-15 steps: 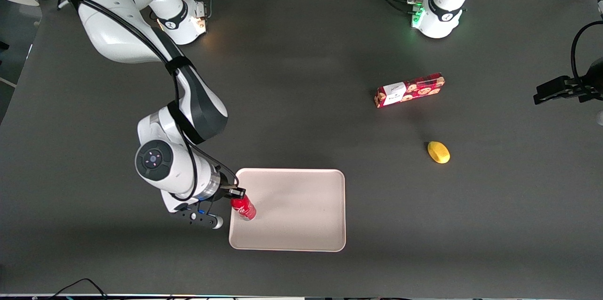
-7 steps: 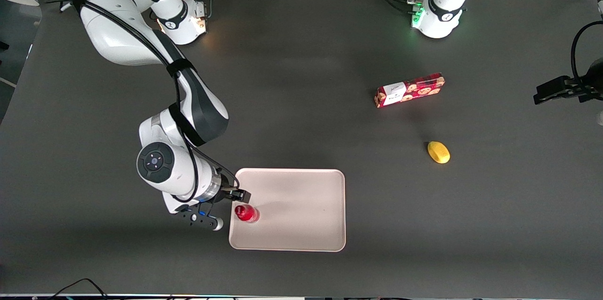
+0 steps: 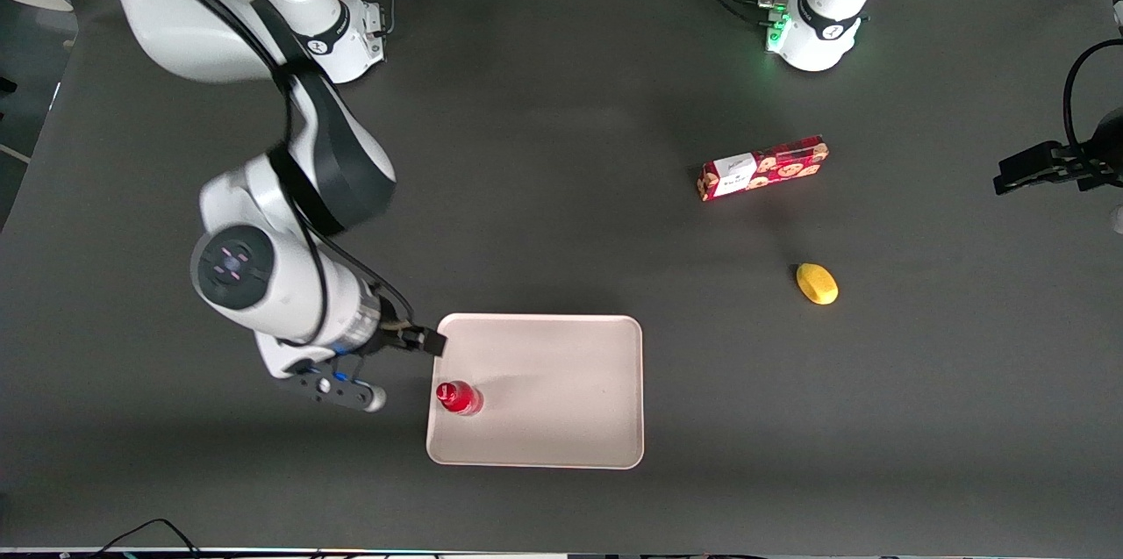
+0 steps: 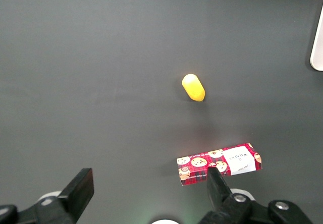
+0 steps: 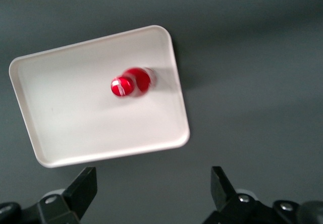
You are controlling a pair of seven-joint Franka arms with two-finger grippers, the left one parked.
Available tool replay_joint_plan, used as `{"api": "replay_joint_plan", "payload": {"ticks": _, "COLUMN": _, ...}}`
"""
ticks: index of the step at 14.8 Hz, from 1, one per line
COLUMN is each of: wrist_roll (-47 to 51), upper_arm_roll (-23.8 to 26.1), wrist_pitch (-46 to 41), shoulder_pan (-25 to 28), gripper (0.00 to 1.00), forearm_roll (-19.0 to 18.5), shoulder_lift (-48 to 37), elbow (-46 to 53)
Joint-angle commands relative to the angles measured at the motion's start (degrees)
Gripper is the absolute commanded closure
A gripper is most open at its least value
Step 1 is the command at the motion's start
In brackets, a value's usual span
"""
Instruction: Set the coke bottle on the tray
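Note:
The coke bottle [image 3: 458,397], red with a red cap, stands upright on the pale pinkish-white tray [image 3: 561,383], near the tray's edge toward the working arm's end. My right gripper [image 3: 424,340] is open and empty, raised above the table beside that tray edge, a little farther from the front camera than the bottle. In the right wrist view the bottle [image 5: 130,82] shows from above on the tray [image 5: 75,128], well apart from the gripper [image 5: 153,183], whose jaws stand wide over bare table.
A red cookie box [image 3: 761,167] and a yellow lemon-like object [image 3: 817,283] lie toward the parked arm's end of the table. Both show in the left wrist view, the box [image 4: 219,163] and the yellow object [image 4: 193,87].
The gripper let go of the bottle, then rose and drew back from the tray toward the working arm's end. The bottle went from tilted in the grip to standing upright on the tray.

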Motion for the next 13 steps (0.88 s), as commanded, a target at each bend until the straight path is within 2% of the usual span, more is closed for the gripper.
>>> {"api": "replay_joint_plan", "payload": {"ticks": 1, "wrist_roll": -7.5, "upper_arm_roll": -0.1, "wrist_pitch": -14.2, "shoulder_pan": -2.3, "gripper": 0.0, "forearm_roll": -0.1, "shoulder_lift": -13.1, "elbow": -4.3}}
{"api": "replay_joint_plan", "payload": {"ticks": 3, "wrist_roll": -12.1, "upper_arm_roll": -0.4, "wrist_pitch": -18.1, "shoulder_pan": -4.1, "gripper": 0.0, "forearm_roll": 0.0, "shoulder_lift": -20.4, "elbow": -10.5}}
{"api": "replay_joint_plan", "payload": {"ticks": 5, "wrist_roll": -16.7, "upper_arm_roll": -4.4, "wrist_pitch": -17.3, "shoulder_pan": -4.6, "gripper": 0.0, "forearm_roll": 0.2, "shoulder_lift": -29.9, "elbow": -22.3}}
{"api": "replay_joint_plan", "payload": {"ticks": 8, "wrist_roll": -24.7, "upper_arm_roll": -12.6, "wrist_pitch": -9.6, "shoulder_pan": -4.1, "gripper": 0.0, "forearm_roll": 3.5, "shoulder_lift": -44.7, "elbow": -42.8}}
{"api": "replay_joint_plan", "payload": {"ticks": 11, "wrist_roll": -27.7, "upper_arm_roll": -17.8, "wrist_pitch": 0.9, "shoulder_pan": -4.1, "gripper": 0.0, "forearm_roll": 3.1, "shoulder_lift": -54.9, "elbow": -60.7}}
{"api": "replay_joint_plan", "payload": {"ticks": 13, "wrist_roll": -29.2, "upper_arm_roll": -20.5, "wrist_pitch": 8.3, "shoulder_pan": -4.2, "gripper": 0.0, "forearm_roll": 2.9, "shoulder_lift": -57.8, "elbow": -68.7}}
